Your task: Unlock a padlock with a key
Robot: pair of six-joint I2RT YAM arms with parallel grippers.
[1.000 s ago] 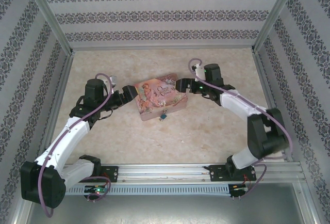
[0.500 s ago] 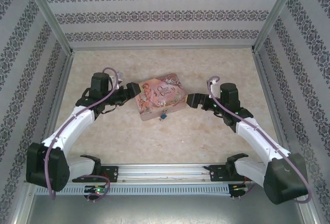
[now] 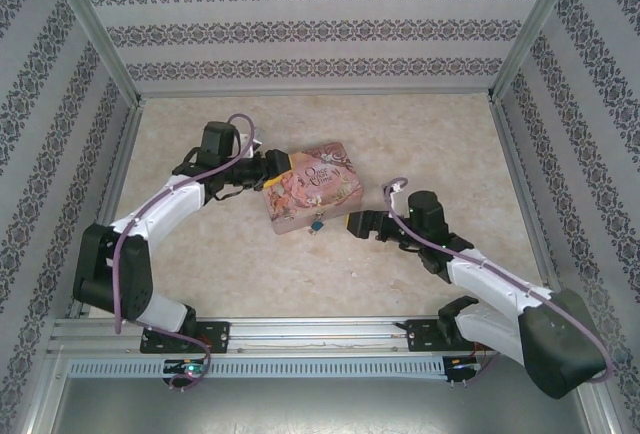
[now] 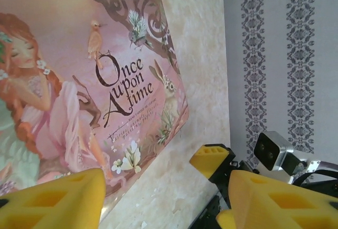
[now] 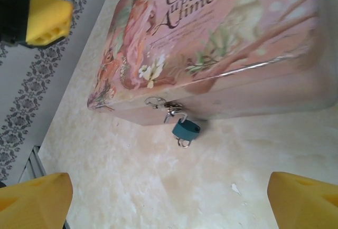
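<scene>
left gripper (image 3: pixel 272 169): at the left short end of the pink tin (image 3: pixel 310 189). Fingers stand apart.
left wrist view: own gripper (image 4: pixel 166 184) with one yellow finger (image 4: pixel 53 200) over the tin's (image 4: pixel 79 81) near edge. The other finger (image 4: pixel 274 202) is clear of the tin, with bare table between them. Not clamped on anything; whether the first finger touches the tin, cannot tell.
right gripper (image 3: pixel 352 224): low over the table (image 3: pixel 400 144), at the tin's front right corner, jaws spread wide, nothing held.
right wrist view: own gripper (image 5: pixel 169 202), fingers out at the two bottom corners, bare table between.
padlock (image 3: pixel 316 225): blue-teal, hangs from the silver clasp on the tin's front wall, shackle through the clasp, body resting down by the table.
padlock vs right gripper: straight ahead of the open fingers and centred between them (image 5: pixel 186 131), near, not touching.
padlock vs left gripper: off on the tin's long front side, apart from those fingers.
tin (image 5: pixel 211 44): lid shut, flat on the table, between the two grippers.
</scene>
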